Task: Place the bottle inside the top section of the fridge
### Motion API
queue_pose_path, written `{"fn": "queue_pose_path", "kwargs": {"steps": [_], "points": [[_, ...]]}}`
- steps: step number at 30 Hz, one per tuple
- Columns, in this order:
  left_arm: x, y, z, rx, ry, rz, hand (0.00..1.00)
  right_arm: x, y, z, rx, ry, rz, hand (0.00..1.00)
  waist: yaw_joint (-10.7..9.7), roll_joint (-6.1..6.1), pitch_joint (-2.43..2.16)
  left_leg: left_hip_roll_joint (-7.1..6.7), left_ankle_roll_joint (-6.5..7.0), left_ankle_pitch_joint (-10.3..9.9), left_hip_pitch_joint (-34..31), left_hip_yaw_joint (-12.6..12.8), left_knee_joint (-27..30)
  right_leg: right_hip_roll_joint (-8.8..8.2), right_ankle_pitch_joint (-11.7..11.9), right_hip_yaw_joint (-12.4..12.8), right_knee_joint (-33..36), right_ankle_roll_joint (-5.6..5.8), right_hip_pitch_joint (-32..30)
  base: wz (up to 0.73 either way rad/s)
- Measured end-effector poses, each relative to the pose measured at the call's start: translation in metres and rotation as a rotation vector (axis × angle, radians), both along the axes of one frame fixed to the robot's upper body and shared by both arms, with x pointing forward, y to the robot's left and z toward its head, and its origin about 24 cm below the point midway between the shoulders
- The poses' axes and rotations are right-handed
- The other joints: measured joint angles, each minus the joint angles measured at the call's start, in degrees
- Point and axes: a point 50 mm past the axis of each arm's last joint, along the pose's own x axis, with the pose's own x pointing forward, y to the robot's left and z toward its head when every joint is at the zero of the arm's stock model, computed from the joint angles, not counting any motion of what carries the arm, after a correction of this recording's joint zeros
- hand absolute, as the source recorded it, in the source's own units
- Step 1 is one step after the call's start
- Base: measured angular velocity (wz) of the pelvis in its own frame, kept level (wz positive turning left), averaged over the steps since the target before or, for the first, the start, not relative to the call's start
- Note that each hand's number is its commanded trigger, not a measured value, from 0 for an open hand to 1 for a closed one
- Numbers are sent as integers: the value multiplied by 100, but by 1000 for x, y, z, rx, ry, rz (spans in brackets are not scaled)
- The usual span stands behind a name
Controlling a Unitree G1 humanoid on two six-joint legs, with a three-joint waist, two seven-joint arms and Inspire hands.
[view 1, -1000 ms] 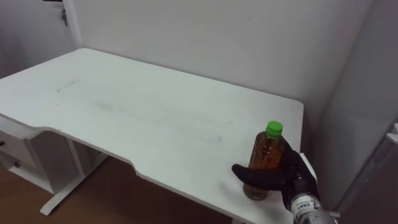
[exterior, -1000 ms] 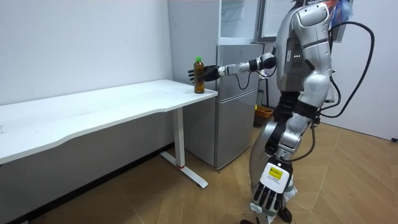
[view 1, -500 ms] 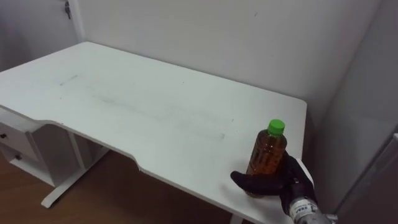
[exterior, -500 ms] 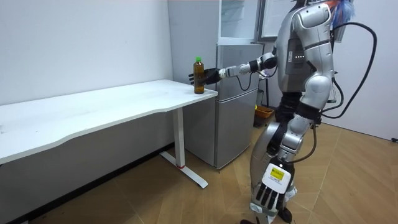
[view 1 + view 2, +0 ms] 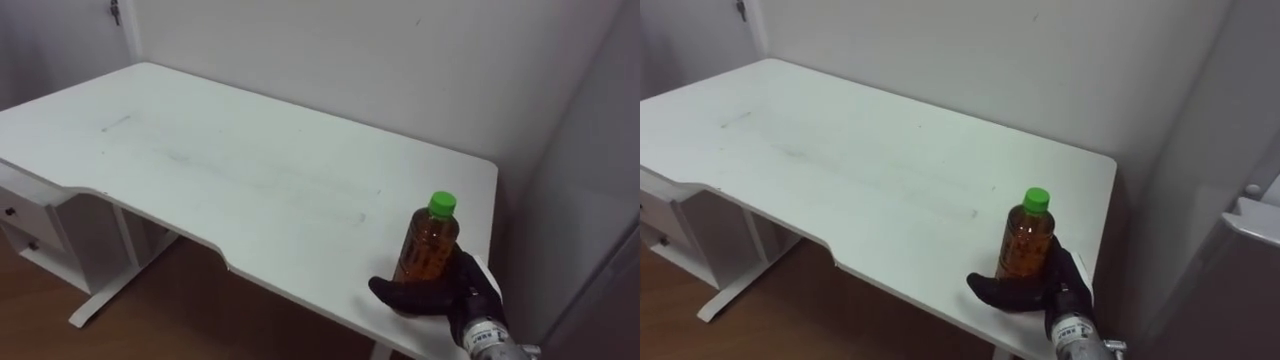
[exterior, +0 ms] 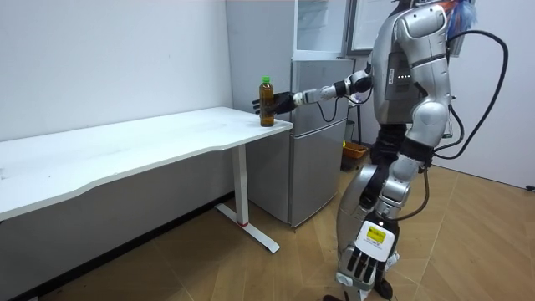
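Still holding the bottle (image 5: 430, 245) with the right hand (image 5: 425, 297), fingers curled round its lower half. Same spot as before: upright on the white table (image 5: 250, 180), near the corner beside the fridge (image 6: 322, 142). Hanging low with loose fingers, the left hand (image 6: 365, 266).

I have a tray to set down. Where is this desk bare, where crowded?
The table is bare from its left end almost to the right end, wall edge to front edge. Crowded: the right front corner, where the right hand is curled round the bottle. The left hand hangs beside the leg.
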Motion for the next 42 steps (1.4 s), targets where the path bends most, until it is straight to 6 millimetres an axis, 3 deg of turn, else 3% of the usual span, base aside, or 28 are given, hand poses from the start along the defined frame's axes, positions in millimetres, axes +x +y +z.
{"fn": "queue_pose_path", "kwargs": {"steps": [3, 4, 5, 9, 22, 42], "points": [[0, 0, 0, -1, 0, 1, 0, 3, 0, 4, 11, -10, -9, 0, 32, 67, -16, 5, -2, 1, -24, 8, 8, 0, 6, -1, 0, -10, -31, -1], [0, 0, 0, -2, -1, 0, 0, 4, 0, 6, 21, -13, -18, 5, 67, 93, -31, 7, -5, 6, -41, 10, 8, 0, 11, -1, 0, -18, -55, 0], [0, 0, 0, -4, -1, 0, 0, 4, -1, 7, 38, -13, -33, 100, 85, 117, -45, 8, -6, 14, -57, 8, 9, -1, 14, -21, 0, -23, -63, 0], [-2, 0, 0, -5, 7, 1, 0, 5, -2, 8, 68, -7, -69, 100, 129, 165, -65, 9, -8, 23, -59, -4, 16, -1, 15, -41, 1, -23, -58, 2], [-10, -4, -2, -18, 39, 15, 0, 4, -6, 5, 112, 22, -163, 100, 120, 270, -7, 3, -5, 34, -102, -24, 43, -4, 19, -46, 19, -31, -78, 0], [-10, -1, -1, 2, 18, 52, 0, 4, -5, 3, 127, 46, -138, 100, 58, 251, -49, -1, -3, 43, 123, 14, -1, -11, 19, -1, -4, -31, 90, -1]]}}
